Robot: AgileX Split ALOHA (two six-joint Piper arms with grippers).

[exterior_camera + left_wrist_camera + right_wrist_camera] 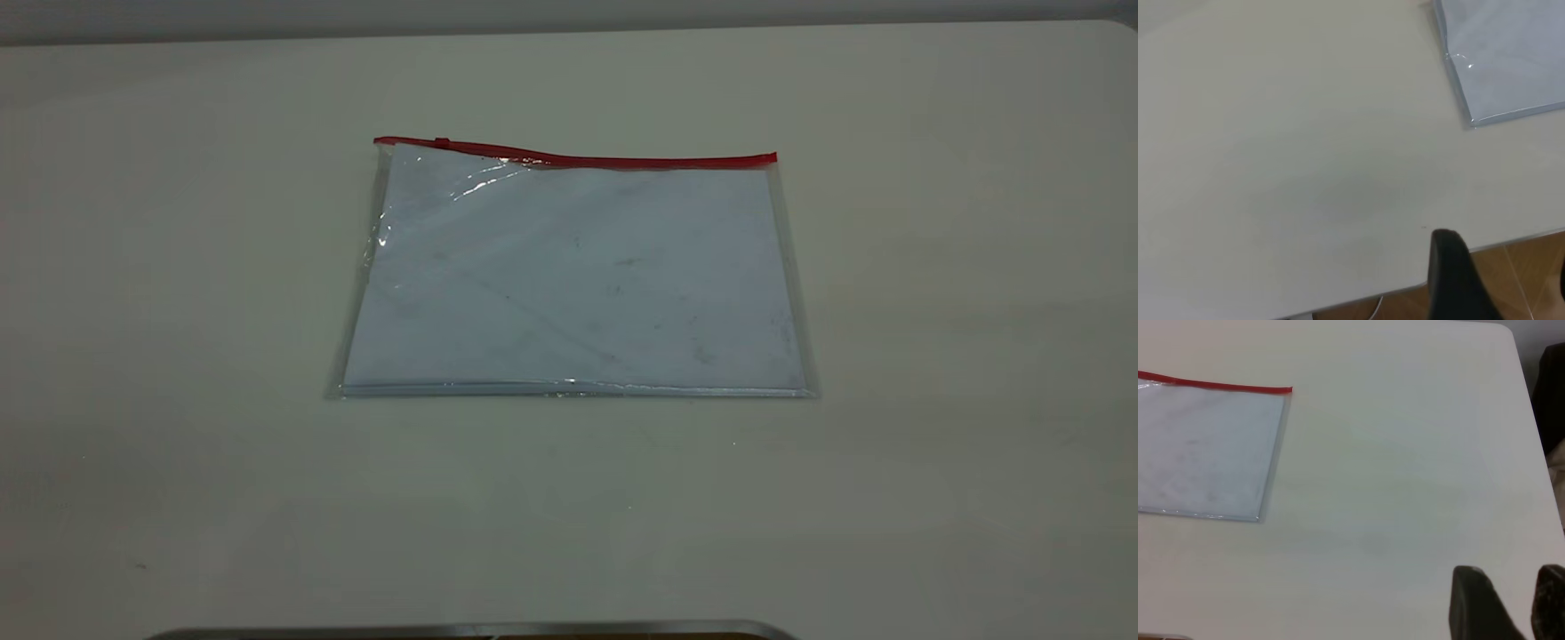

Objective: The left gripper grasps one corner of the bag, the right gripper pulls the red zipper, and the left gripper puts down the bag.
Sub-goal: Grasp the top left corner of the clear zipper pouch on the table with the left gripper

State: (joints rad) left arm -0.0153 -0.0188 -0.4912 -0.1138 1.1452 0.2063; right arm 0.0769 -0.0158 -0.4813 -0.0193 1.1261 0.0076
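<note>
The bag (pixel 578 276) lies flat on the white table (pixel 178 356), with white paper showing through its clear film. The red zipper (pixel 578 160) runs along its far edge, and the small slider tab (pixel 442 142) sits near the left end. Neither gripper shows in the exterior view. In the left wrist view the left gripper (pixel 1501 263) hangs open and empty over the table's edge, far from a bag corner (pixel 1505 60). In the right wrist view the right gripper (pixel 1509 577) is open and empty, well away from the bag (pixel 1205 447) and the zipper's end (pixel 1218 385).
A metal rim runs along the near table edge. Wooden floor (pixel 1525 267) shows beyond the table edge in the left wrist view. A dark object (pixel 1553 393) stands past the table's rounded corner in the right wrist view.
</note>
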